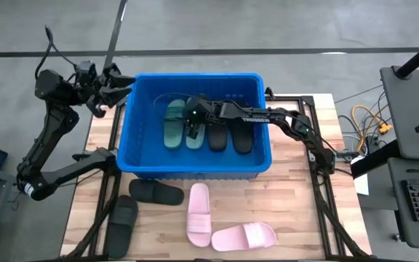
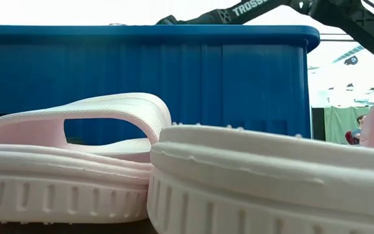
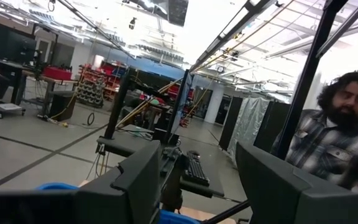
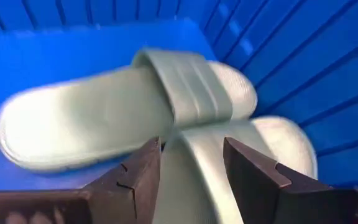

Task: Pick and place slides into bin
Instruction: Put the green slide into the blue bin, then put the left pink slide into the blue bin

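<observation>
My right gripper [image 1: 193, 131] was down inside the bin [image 1: 195, 169], over the two green slides, its arm reaching in across the bin's right rim. From the right wrist view the jaws stood apart, one finger [image 4: 137, 180] on each side of the strap of the nearer green slide [image 4: 197, 168]; I could not tell whether the pads touched the strap. The other green slide [image 4: 104, 118] lay just beyond it, sole down, the two touching or nearly so. Seen from above, four slides lay side by side on the bin floor: the two green ones [image 1: 174, 122] to the left, two black slides [image 1: 241, 135] to the right, all pointing toward the far wall. My left gripper [image 1: 115, 89] waited raised off the bin's far left corner, outside it, jaws about half open with nothing between them; its wrist view looked out at the room, where a person in a plaid shirt [image 3: 337, 146] stood. On the table [image 1: 297, 211] in front of the bin four slides remained: two black [image 1: 156, 192] at the left, one lying across and one [image 1: 122, 225] lengthwise nearer the edge, and two pink [image 1: 198, 214] toward the middle, one upright along the table's depth and one [image 1: 243, 236] lying across beside its toe. The low view was filled by those pink slides [image 2: 76, 162] with the bin's blue wall [image 2: 206, 84] behind them.
</observation>
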Motion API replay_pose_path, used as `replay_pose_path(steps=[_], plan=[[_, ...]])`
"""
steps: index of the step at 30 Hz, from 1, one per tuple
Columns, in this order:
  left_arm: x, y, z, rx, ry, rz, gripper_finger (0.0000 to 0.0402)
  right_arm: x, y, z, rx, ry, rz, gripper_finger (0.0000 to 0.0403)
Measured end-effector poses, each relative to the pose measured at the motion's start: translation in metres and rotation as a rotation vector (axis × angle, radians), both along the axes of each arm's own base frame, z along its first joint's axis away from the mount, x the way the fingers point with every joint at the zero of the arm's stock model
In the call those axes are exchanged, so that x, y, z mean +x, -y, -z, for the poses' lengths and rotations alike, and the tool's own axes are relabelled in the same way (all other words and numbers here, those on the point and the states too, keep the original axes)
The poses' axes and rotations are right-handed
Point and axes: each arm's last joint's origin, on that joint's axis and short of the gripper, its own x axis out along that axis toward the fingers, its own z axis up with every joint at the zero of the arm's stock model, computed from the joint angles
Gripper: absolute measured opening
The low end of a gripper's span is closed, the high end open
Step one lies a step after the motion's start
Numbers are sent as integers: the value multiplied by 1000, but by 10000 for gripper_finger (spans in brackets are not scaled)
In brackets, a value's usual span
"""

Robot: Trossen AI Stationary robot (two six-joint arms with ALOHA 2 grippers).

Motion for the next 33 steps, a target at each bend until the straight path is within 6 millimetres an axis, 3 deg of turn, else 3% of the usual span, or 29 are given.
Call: replay_pose_path(steps=[5,9,13,25,33], plan=[[0,1,0,1,0,0,193,3,3,-31,-3,58,12,144],[0,0,2,-11,-8,0,193,-1,15,-41,-6,59,37,94],[-1,1,7,-64,-44,0,193,-10,32,-31,38,17,76,22],[-4,6,9,-74,-51,0,193,-27,51,34,216,-78,67,9],[-3,4,9,-79,-54,-2,193,-22,51,10,208,-66,68,8]])
